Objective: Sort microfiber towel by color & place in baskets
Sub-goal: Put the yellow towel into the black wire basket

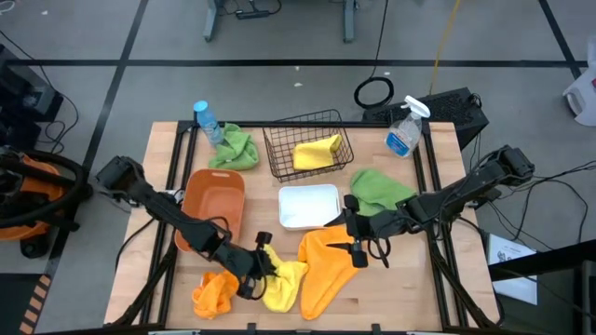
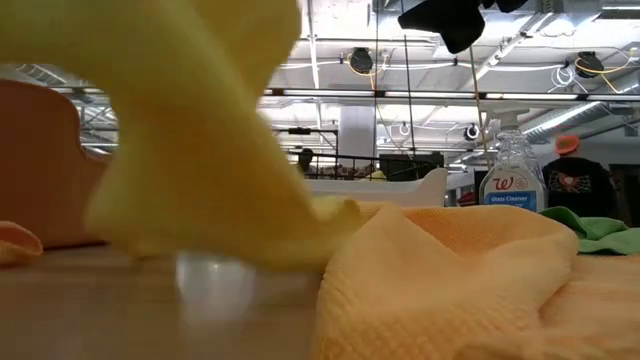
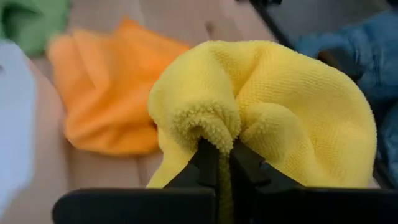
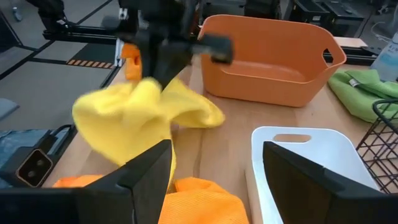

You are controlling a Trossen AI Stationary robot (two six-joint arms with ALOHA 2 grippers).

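Two tools are yours: the left tool [image 1: 264, 263] pinches the yellow towel [image 1: 284, 284] at six o'clock; the right tool [image 1: 358, 244] gapes empty above the orange towel [image 1: 321, 261], the white bin [image 1: 309, 207] at its twelve.

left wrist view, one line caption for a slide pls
Left gripper pinching a yellow towel above the table, an orange towel lying behind it.

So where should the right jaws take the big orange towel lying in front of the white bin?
Probably from above, pinching the raised fold near the orange towel's upper edge, beside the open right gripper. The cloth lies mostly flat, so only a bunched ridge gives something to close on; the left gripper is busy holding the yellow towel.
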